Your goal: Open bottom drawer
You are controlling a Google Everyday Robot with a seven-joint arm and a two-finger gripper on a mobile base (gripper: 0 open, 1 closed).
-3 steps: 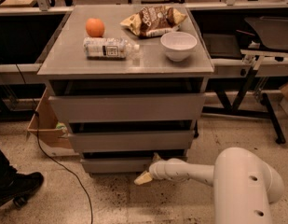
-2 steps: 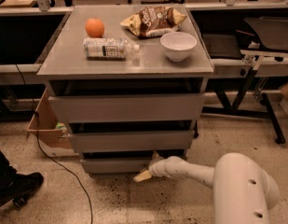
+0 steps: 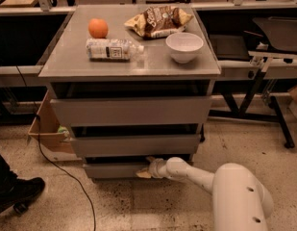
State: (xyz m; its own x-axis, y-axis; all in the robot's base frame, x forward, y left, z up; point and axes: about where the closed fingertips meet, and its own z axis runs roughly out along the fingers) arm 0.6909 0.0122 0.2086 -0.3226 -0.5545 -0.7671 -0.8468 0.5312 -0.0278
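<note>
The grey three-drawer cabinet stands in the middle of the camera view. The bottom drawer is its lowest, slimmest grey front, just above the floor and pulled out only slightly. My gripper is at the right part of that drawer's front, at its upper edge, with the white arm reaching in from the lower right. The two upper drawer fronts sit above it.
On the cabinet top lie an orange, a plastic bottle, a chip bag and a white bowl. A cardboard box and a black cable are at the left, a shoe at lower left, table legs at right.
My gripper has moved slightly down and in to the top edge of the bottom drawer front.
</note>
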